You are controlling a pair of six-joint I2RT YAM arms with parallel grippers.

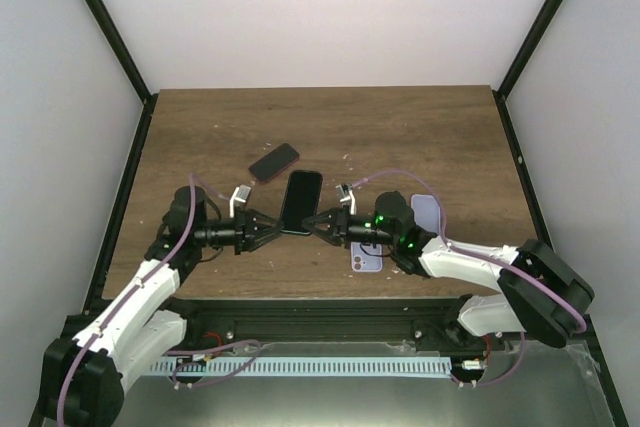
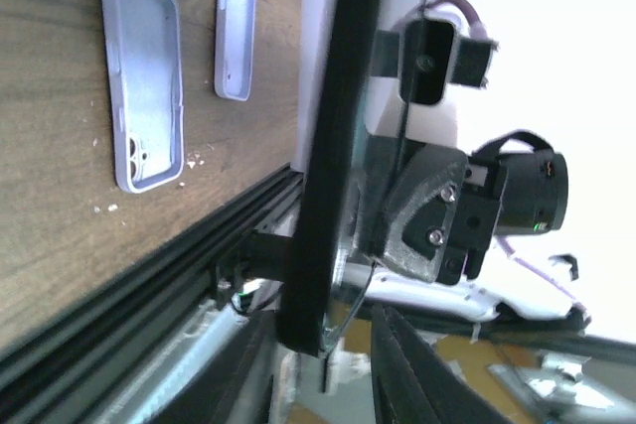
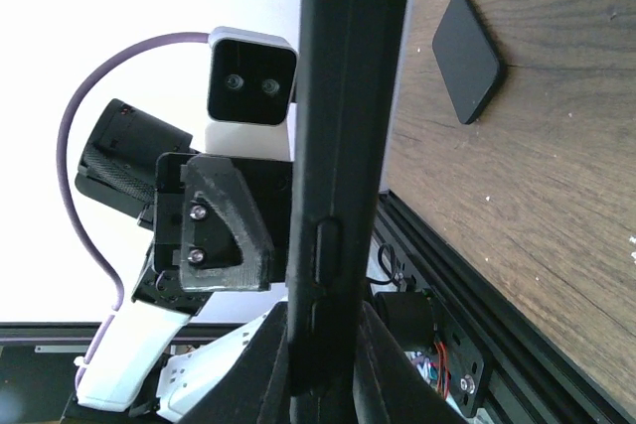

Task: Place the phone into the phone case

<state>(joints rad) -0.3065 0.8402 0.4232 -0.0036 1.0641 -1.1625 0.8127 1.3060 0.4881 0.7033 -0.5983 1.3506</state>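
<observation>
Drop risk: right pincer [image 3: 323, 345] clamps phone [image 3: 343, 96] by one edge, left pincer [image 2: 323, 364] slack and part-open round opposite edge, so phone could twist loose and hit desk [image 1: 420, 137] below, short of lilac case [image 2: 149, 76] lying beneath right pincer's wrist.

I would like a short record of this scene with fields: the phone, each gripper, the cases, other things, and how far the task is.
phone: black phone, lifted off the table, face up between both arms
right: right gripper shut on the black phone
left: left gripper open, jaws spread around the opposite side
cases: lavender case and second lavender case, both empty, flat on the table, apart
other: dark phone lying farther back
task: black phone not yet in a case
</observation>
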